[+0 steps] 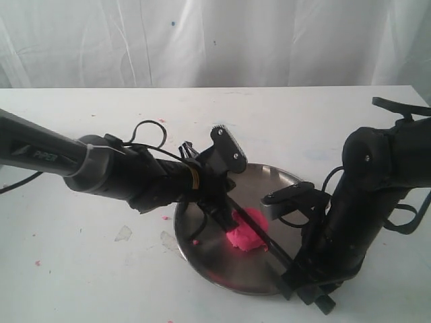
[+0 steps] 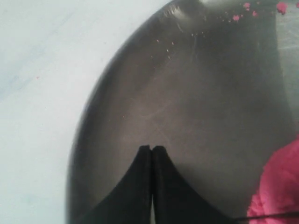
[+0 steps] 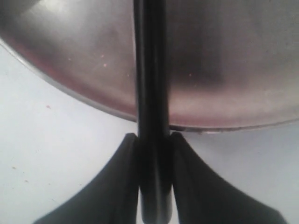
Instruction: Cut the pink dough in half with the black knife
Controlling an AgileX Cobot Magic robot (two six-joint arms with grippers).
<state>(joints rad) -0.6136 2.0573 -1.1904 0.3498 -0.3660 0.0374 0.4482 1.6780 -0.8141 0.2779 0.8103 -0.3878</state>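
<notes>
**Knife over dough, right arm holding**

At left, the left gripper (image 1: 217, 212): fingers (image 2: 140, 182) pressed together with nothing between them, tips low over bare plate (image 1: 276, 185). Just beside it, toward the plate's middle, the dough (image 1: 246, 235): one pink lump on the steel, apparently not yet cut. Across the lump, the knife (image 1: 269, 247), long axis running diagonally from close by the left gripper down to the plate's near right rim. Impossible to tell whether resting on the dough or just above it. At right, the right gripper (image 3: 153, 137): narrow, clamped on the knife's handle just off the rim.

From that right gripper, dough straight up the blade, well along its length; from the left one, near to the side. Probably calls for a downward press through the right arm. Looks to cross nearer the lump's edge than its middle, so perhaps a small sideways shift first.
</notes>
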